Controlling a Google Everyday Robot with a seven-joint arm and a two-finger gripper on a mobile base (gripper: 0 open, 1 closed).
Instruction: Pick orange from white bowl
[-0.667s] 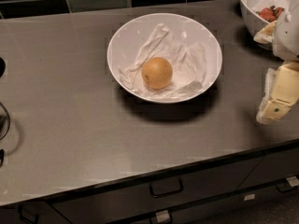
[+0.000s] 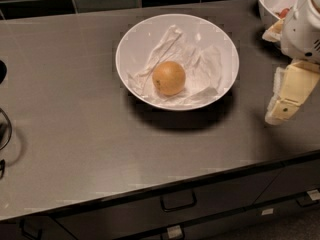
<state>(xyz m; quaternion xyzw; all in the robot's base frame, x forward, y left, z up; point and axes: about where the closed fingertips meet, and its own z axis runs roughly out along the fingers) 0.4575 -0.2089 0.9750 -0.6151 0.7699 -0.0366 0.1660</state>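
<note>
Camera view: a grey countertop (image 2: 75, 114) fills most of the frame, with a dark tiled wall (image 2: 45, 6) along the top edge and drawer fronts (image 2: 177, 202) along the bottom. A wide white bowl (image 2: 137, 44) sits just above the centre of the frame, lined with crumpled white paper (image 2: 202, 66). The orange (image 2: 169, 77) rests on that paper, slightly left of the bowl's middle, untouched. The gripper (image 2: 285, 101) hangs at the right edge of the frame, to the right of the bowl and well apart from the orange; it is wide open and holds nothing. A second white bowl with red fruit pieces (image 2: 272, 4) shows in the upper right corner. The pick looks barely begun: reaching over the bowl, grasping the orange and lifting it out all remain.
</note>
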